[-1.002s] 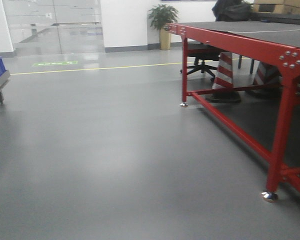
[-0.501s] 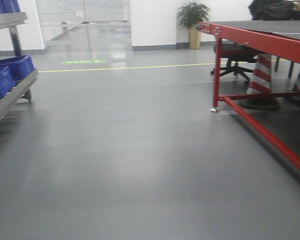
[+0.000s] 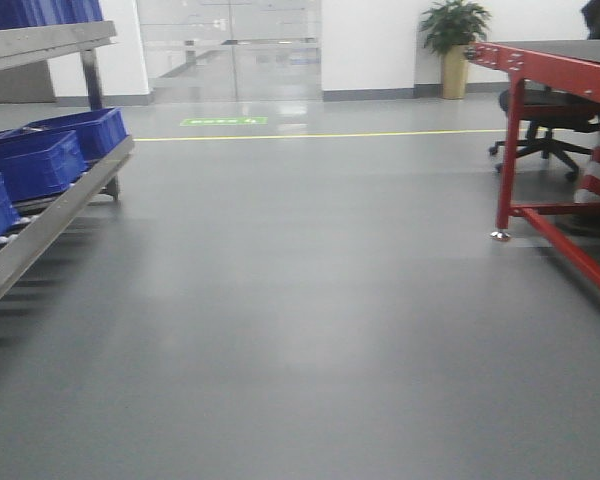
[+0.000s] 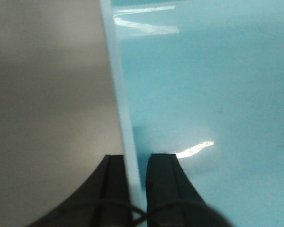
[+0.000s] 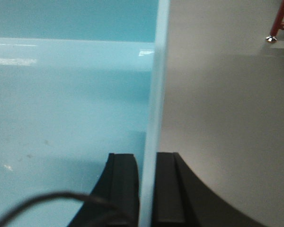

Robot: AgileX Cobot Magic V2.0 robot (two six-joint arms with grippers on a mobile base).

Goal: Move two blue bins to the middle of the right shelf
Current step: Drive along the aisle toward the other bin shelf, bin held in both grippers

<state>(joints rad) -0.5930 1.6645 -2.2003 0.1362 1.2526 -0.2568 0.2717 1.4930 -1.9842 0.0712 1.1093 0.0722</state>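
**I swing toward the shelf with the bin in my hands**

My view has turned to the left. 1 second ago the red table [image 3: 565, 70] filled the right side, and only a tiny bit of the shelf [image 3: 55, 215] showed. Now the table sits at the right edge. The shelf with its dark blue crates [image 3: 40, 160] is big on the left. I think this means I am turning to face the shelf. The carrying is going well, but nothing is put down yet.

My left gripper [image 4: 136, 163] pinches the left wall of the light-blue bin [image 4: 208, 94], with 1 finger inside and 1 outside. My right gripper [image 5: 146, 158] pinches the right wall the same way. So the bin hangs between my 2 grippers, above the grey floor [image 3: 300, 320]. I see 1 bin, and I cannot tell if a 2nd one is stacked with it.

The floor between the shelf and the table is wide and open, so I have room to roll. The shiny front rail of the shelf sticks out low on the left. The red table leg stands on the right. I think those are the 2 edges to keep the bin away from. The rows I can see hold dark blue crates, and I see no free spot yet
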